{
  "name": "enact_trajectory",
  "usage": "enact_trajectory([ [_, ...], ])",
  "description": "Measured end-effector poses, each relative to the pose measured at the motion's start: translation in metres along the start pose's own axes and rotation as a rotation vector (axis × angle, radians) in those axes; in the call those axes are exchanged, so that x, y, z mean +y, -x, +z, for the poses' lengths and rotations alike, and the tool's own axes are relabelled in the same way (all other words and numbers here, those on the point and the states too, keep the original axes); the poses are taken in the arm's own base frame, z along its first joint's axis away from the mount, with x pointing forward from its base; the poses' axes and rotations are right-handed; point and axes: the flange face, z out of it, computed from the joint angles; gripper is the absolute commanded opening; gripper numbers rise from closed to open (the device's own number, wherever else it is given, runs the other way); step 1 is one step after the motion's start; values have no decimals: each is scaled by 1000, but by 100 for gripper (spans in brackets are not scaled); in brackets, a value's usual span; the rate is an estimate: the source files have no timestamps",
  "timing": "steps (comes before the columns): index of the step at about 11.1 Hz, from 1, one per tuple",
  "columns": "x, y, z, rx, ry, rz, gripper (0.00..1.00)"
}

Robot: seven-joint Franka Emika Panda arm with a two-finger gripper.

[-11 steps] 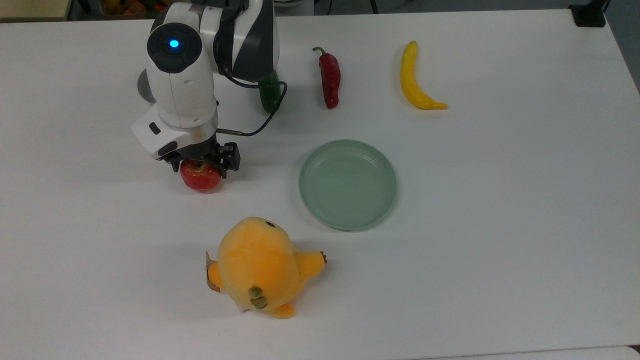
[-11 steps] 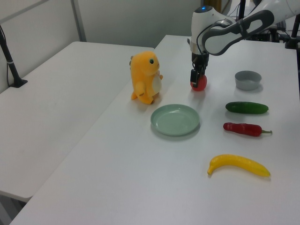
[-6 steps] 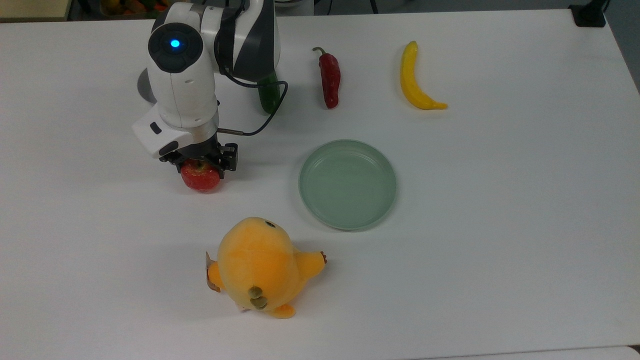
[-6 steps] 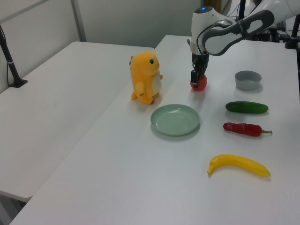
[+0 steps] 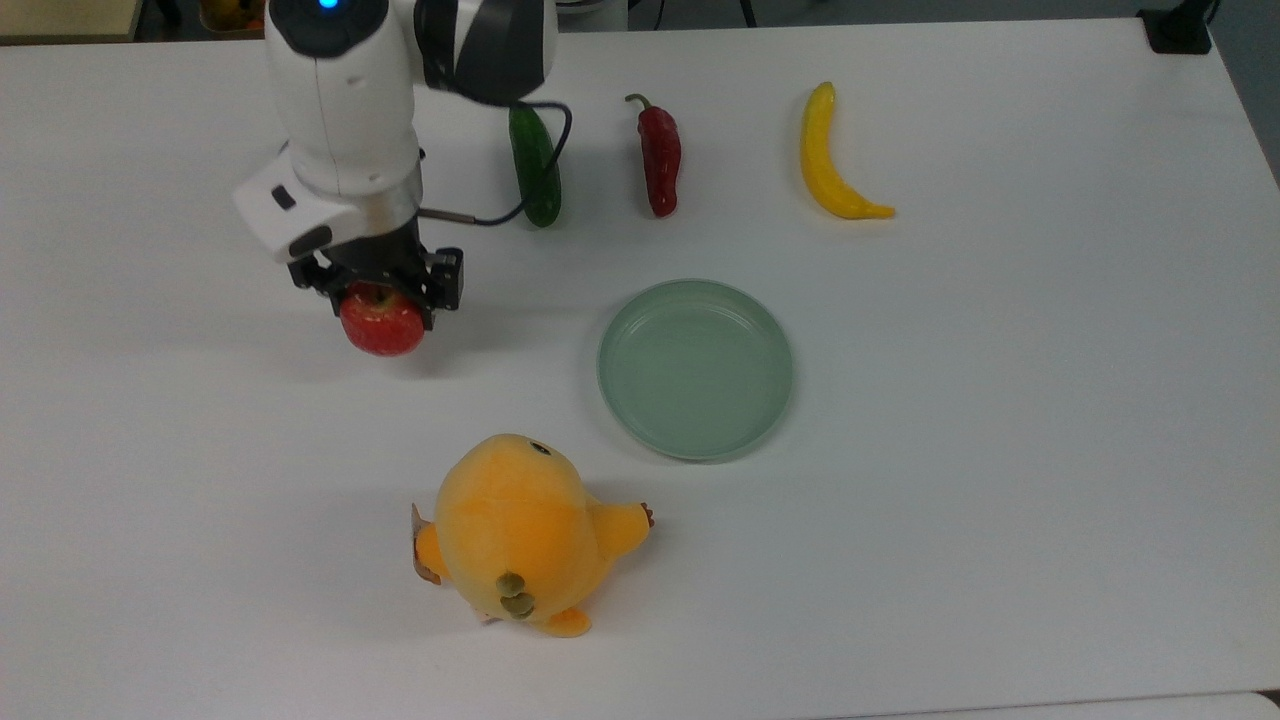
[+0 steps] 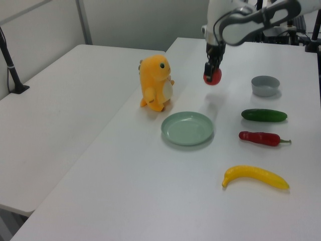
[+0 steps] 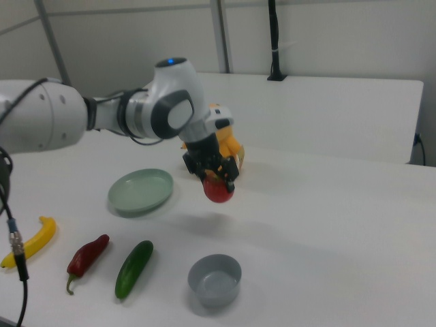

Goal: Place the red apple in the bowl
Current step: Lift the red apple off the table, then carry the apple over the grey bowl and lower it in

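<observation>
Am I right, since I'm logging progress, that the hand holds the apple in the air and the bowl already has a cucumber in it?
Not quite. The hand does hold the apple in the air, but the bowl is empty; the cucumber lies on the table beside it, as the right view shows.

The wide matte white table (image 5: 1000,400) is evenly lit from overhead; soft, faint shadows are cast, and little glare is seen.
</observation>
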Motion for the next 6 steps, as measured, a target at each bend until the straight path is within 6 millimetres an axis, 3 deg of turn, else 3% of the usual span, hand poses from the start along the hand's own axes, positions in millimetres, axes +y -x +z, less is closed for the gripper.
enact_trajectory([
  [2,7,9,-51,6,-2,14,45],
  [3,12,18,-87,5,-8,26,45],
  [6,22,54,-155,-44,-31,6,46],
])
